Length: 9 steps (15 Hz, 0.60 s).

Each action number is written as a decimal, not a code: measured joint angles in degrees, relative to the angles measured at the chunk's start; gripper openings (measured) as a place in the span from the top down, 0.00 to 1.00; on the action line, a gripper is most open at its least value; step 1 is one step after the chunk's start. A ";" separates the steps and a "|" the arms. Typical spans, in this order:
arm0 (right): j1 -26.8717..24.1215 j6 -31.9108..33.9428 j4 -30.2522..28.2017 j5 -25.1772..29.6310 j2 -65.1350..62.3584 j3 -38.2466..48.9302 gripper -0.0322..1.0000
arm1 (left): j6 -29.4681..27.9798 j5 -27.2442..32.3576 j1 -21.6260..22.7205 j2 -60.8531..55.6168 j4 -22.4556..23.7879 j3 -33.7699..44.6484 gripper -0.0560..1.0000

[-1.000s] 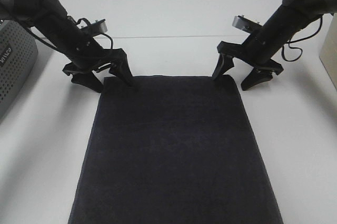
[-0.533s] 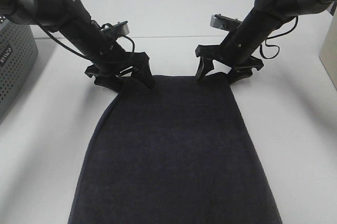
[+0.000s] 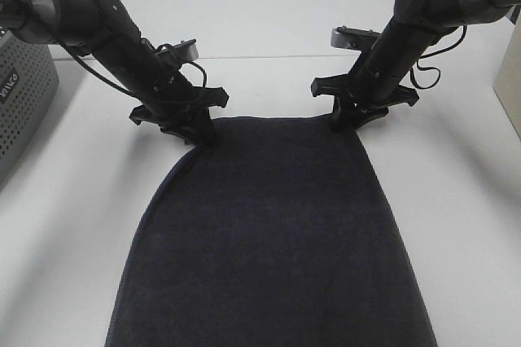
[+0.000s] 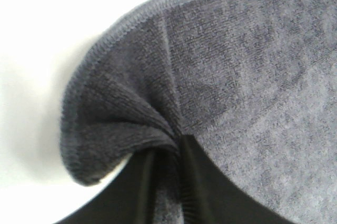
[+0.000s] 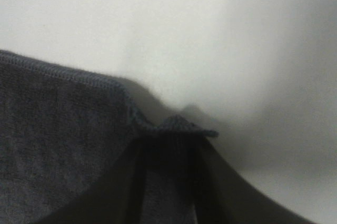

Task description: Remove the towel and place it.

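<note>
From the high camera, the towel lies flat and lengthwise on the white bench, its near end running out of the picture and its far edge bowed inward where the two arms meet it. The left tool is drawn narrow on the far left corner and the right tool narrow on the far right corner. A grey perforated basket stands well apart at the left edge. In the left wrist view the terry cloth is gathered into soft, thick folds that run down into the nearly closed jaws. The stitched hem curls round the bunch, so this tool has a full pinch of cloth rather than only the edge. In the right wrist view, which is dim and blurred, only the tip of the corner seems to be caught between the narrowed jaws, a slimmer bite than on the other side. I judge the towel to be limp and fairly light for its size. It has no stiffness of its own and will sag and swing between the two holds, with its long free end dragging over the bench. The pile should grip well and nothing here is fragile. The two far corners, just inside the hem, are the sensible places to hold. The right hold looks the likelier to slip.
</note>
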 joint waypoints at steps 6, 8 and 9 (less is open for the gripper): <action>0.00 0.06 -2.23 -1.38 0.00 0.00 0.95 | 1.55 -2.41 0.00 0.06 5.21 0.06 0.94; 0.00 0.06 -2.58 -3.67 0.06 -0.80 0.95 | 3.72 -5.90 0.00 -0.17 5.96 0.06 0.94; 0.00 0.06 -2.69 -4.87 0.06 -1.89 0.95 | 5.16 -8.77 0.00 -0.57 6.19 0.06 0.94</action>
